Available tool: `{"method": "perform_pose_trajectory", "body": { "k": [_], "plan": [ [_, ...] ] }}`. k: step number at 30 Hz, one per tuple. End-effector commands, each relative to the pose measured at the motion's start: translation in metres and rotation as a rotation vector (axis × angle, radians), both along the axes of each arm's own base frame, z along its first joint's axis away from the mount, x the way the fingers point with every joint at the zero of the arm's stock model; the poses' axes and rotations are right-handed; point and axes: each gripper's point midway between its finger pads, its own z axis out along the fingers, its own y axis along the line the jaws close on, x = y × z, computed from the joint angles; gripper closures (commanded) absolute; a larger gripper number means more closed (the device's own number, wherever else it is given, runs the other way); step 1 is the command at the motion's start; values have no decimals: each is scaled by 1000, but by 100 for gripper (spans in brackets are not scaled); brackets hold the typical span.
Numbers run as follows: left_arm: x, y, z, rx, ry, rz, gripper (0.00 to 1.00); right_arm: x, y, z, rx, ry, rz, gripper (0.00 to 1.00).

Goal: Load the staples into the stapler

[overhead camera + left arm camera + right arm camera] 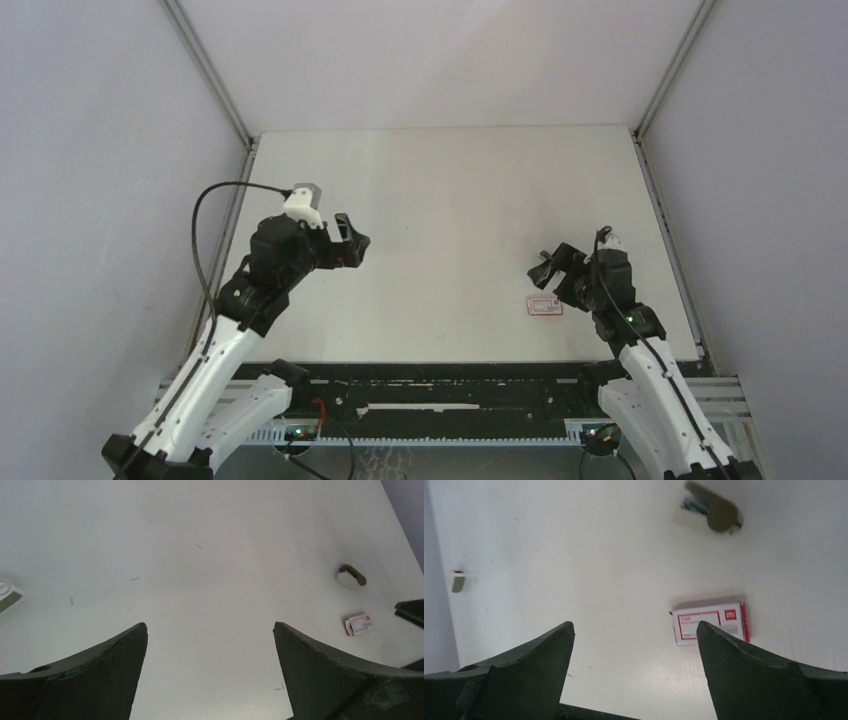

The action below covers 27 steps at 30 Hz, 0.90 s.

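The left pincer [210, 625] and the right pincer [634, 624] are spread, holding nothing. The stapler [721, 515] lies on the surface [574, 555] just beside the staples [694, 504], past the red-labelled box [709, 622]. We risk pinching the box instead, since it lies nearer the right pincer.

Soft, even light falls from overhead, and in the top view the white counter [450, 200] is bright while the grey walls [90, 200] stay dimmer. The arms cast only faint, diffuse shadows. Both wrist views look washed out, and the right one has fairly neutral colours. There the white box [709, 622] throws a soft grey shadow along its upper side, and its label print is too blurred to read. The fingers [519, 680] of the right pincer [634, 625] and of the left pincer [210, 627] are dark and out of focus.
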Motion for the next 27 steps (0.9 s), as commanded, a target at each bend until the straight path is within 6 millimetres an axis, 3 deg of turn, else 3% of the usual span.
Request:
{"method": "perform_pose_trajectory", "body": {
  "k": [1, 6, 11, 17, 21, 27],
  "plan": [
    [7, -41, 49, -36, -85, -208, 0, 7, -19, 34, -69, -88, 3, 8],
    [15, -42, 74, -5, -154, -227, 0, 6, -43, 11, -5, 5, -92, 11],
    [18, -28, 59, 40, -153, -158, 0, 4, -55, -21, 6, 107, -128, 13],
    [14, -25, 53, 34, -148, -150, 0, 9, -48, -48, 49, 191, -87, 20],
    [13, -25, 53, 33, -150, -147, 0, 14, -44, -53, 53, 196, -62, 30],
    [13, -27, 49, 26, -137, -154, 0, 18, -43, -60, 24, 197, -31, 34]
  ]
}}
